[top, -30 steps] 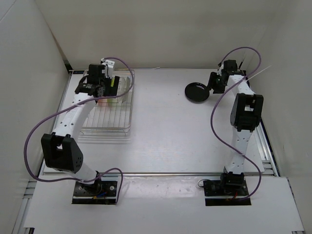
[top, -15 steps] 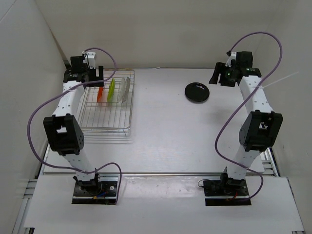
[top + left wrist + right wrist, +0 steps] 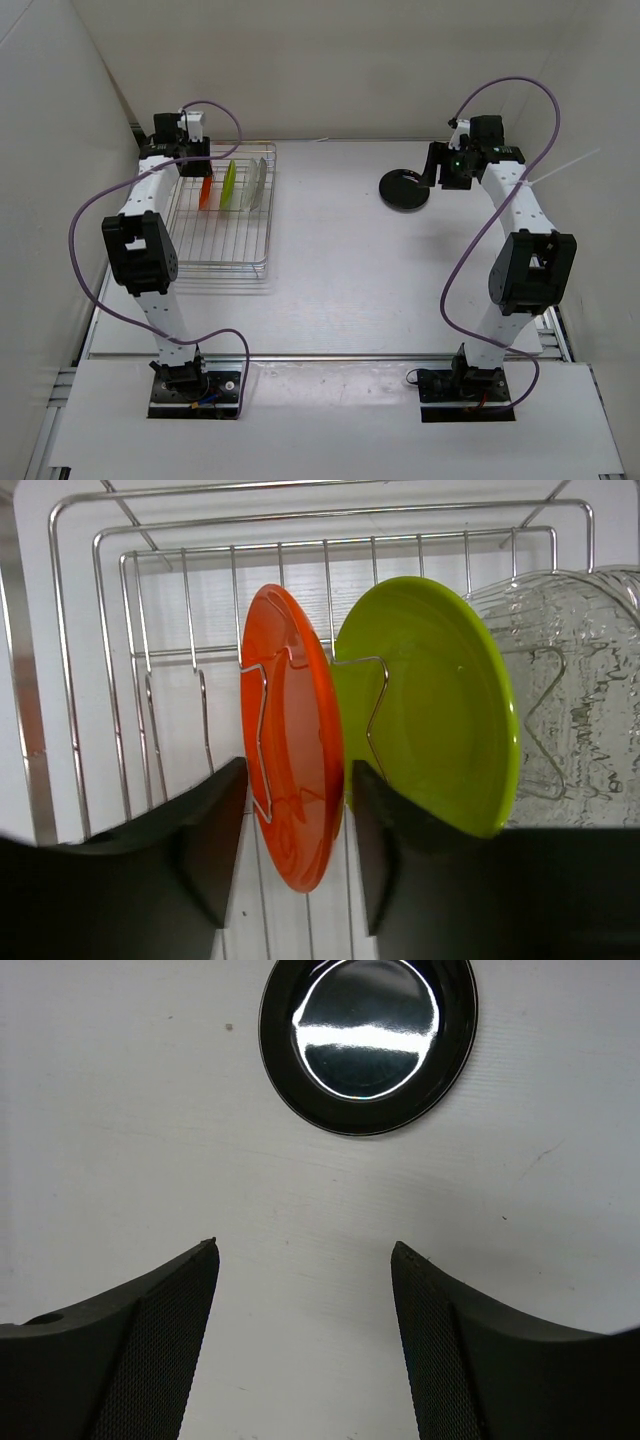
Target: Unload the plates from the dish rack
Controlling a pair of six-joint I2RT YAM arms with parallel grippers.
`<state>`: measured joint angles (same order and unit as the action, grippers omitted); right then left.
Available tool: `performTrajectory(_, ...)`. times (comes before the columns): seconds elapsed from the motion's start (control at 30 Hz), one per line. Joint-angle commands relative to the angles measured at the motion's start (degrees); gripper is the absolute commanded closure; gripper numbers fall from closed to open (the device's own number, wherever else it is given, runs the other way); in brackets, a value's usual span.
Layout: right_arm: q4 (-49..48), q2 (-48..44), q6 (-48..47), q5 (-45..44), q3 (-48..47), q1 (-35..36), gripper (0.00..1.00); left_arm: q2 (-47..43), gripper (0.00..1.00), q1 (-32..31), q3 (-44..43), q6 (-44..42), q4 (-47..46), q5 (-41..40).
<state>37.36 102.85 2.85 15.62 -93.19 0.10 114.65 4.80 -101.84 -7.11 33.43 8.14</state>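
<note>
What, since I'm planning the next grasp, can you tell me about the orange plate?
The orange plate is small, round, glossy, plastic-looking. It stands on edge in the dish rack, propped by a bent wire divider, beside the lime green plate. The open left gripper straddles its lower edge; contact cannot be told.

My right gripper (image 3: 303,1280) hangs above the white table (image 3: 120,1110) with its two dark fingers (image 3: 150,1350) spread wide and only bare tabletop between them. Ahead of my fingertips and well apart from them, the black plate (image 3: 368,1042) lies flat on the table. Its glossy centre throws back a bright glare, and its far rim is cut off at the top of my view. Which edge or corner of the table it lies nearest I cannot tell from here.
</note>
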Motion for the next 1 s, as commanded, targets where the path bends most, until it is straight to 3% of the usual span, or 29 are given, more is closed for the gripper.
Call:
performTrajectory(0.0, -0.71, -3.18, -0.66, 0.91, -0.42, 0.34, 0.26, -0.57, 0.49, -0.4, -0.82, 0.61, 0.58, 1.61)
performTrajectory(0.23, -0.71, -2.65, -0.13, 0.91, 0.2, 0.87, 0.26, -0.57, 0.69, -1.46, -0.29, 0.61, 0.58, 1.61)
performTrajectory(0.4, -0.71, -2.65, -0.13, 0.38, 0.73, 0.87, 0.26, -0.57, 0.89, -2.07, -0.81, 0.61, 1.63, 1.0)
performTrajectory(0.73, -0.71, -2.65, -0.13, 0.38, 1.25, 0.87, 0.26, -5.13, 0.89, -3.13, -4.06, 3.86, 3.65, -0.49)
performTrajectory(0.97, -0.19, -2.65, -0.66, 0.38, 0.64, 0.87, 0.26, -11.37, 0.89, -7.25, -13.02, 3.96, 10.33, -1.2)
